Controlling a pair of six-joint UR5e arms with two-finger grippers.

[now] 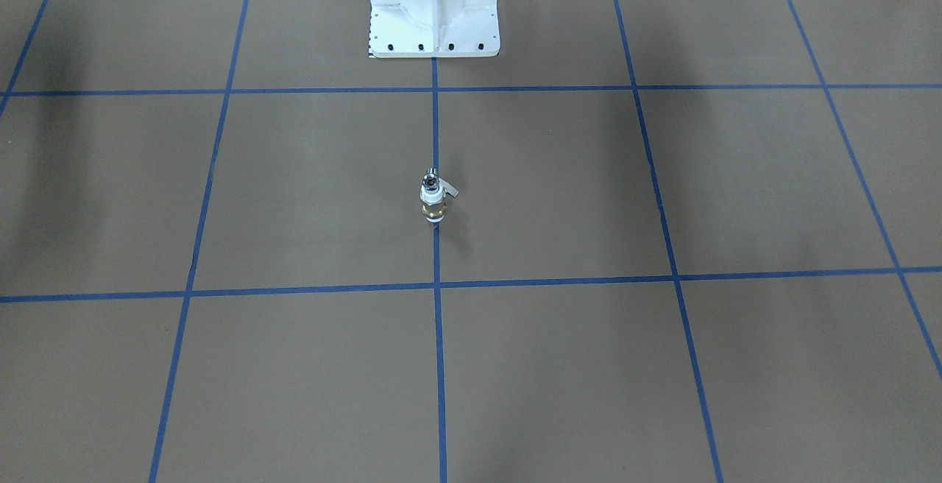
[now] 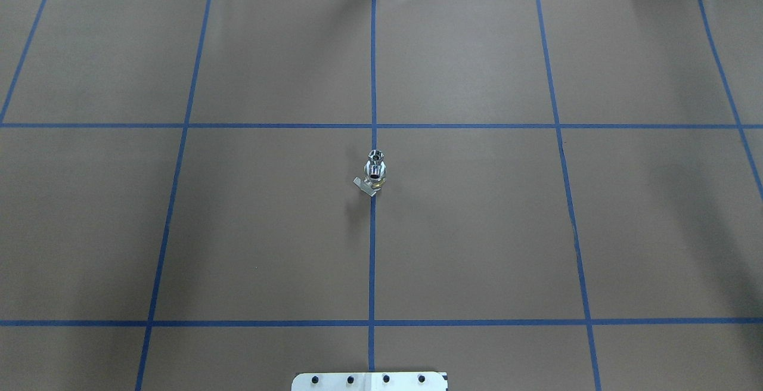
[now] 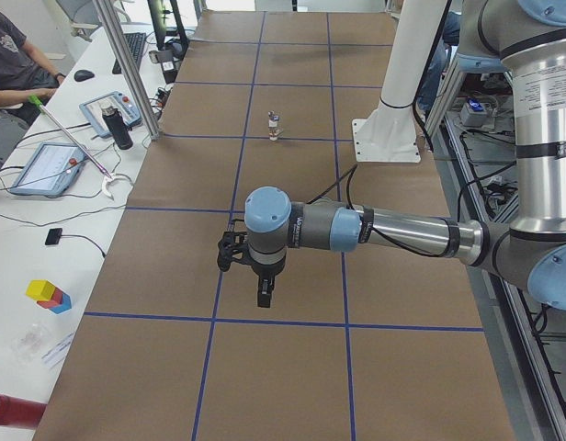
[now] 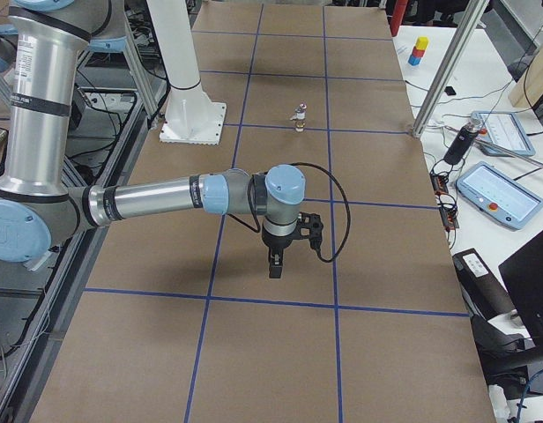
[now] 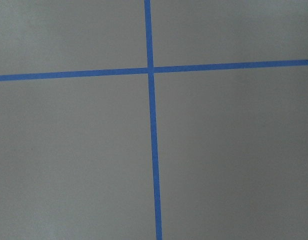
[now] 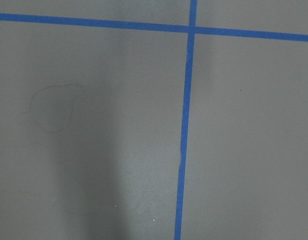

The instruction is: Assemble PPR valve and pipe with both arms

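PPR valve [image 1: 433, 207] upright on the brown table [image 1: 662, 188], set right on the centre blue tape line [image 1: 439, 365], in front of the white pedestal base [image 1: 434, 15] and roughly midway across the table in the overhead view. Brass-gold band low on the body, white ring above it, small grey lever jutting sideways from the upper part toward the robot's left. Silvery pipe [image 1: 429, 174] on top of the PPR valve, touching it, dark hollow end facing up; too small to tell how deeply seated. Both pieces well apart from either gripper. Left arm [image 3: 402, 230] stretched out over the table near its left end, left gripper [image 3: 264, 299] pointing straight down, hovering well above the paper beside a blue tape line, nothing visibly held. Seen only from the side camera, so finger spacing impossible to tell. Right arm [image 4: 148, 198] mirrored near the opposite end, right gripper [image 4: 274, 270] also pointing down, clear of the surface, close to a tape line, nothing visibly in its grasp; again shown from the side only, so cannot tell whether spread or closed. Both wrist views filled with brown paper and a crossing of blue tape, with a soft dark shadow down the left part of the right wrist view.
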